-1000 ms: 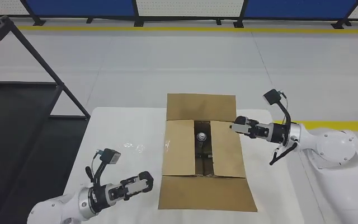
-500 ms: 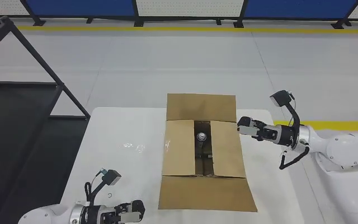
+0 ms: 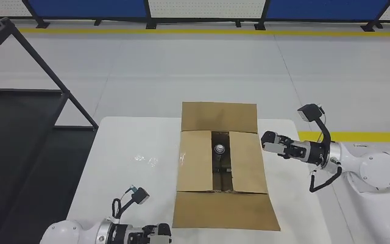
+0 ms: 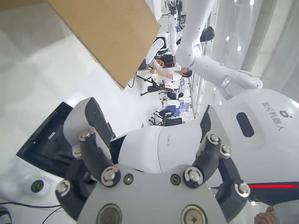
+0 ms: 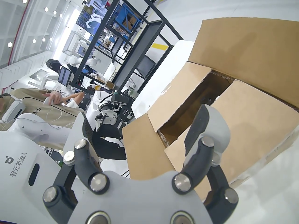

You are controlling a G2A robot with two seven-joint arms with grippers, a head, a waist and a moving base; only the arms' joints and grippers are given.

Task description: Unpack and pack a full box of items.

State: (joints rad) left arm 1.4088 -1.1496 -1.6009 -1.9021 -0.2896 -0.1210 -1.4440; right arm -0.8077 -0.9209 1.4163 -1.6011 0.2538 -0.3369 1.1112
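The brown cardboard box stands mid-table with its far and near flaps laid outward. Its two side flaps lean over the opening and leave a narrow gap. A bottle cap shows in that gap. My right gripper hovers just off the box's right edge, open and empty. In the right wrist view that gripper faces the box from the side. My left gripper sits low at the table's near edge, left of the near flap. The left gripper is open and empty, with a flap beyond it.
The white table has bare room left of the box, apart from a small clear plastic scrap. A black metal rack stands off the table's left side. Grey floor lies behind the table.
My left arm has drawn back toward the near table edge and swung toward the box's near flap. My right gripper has slid a little to the right, away from the box.
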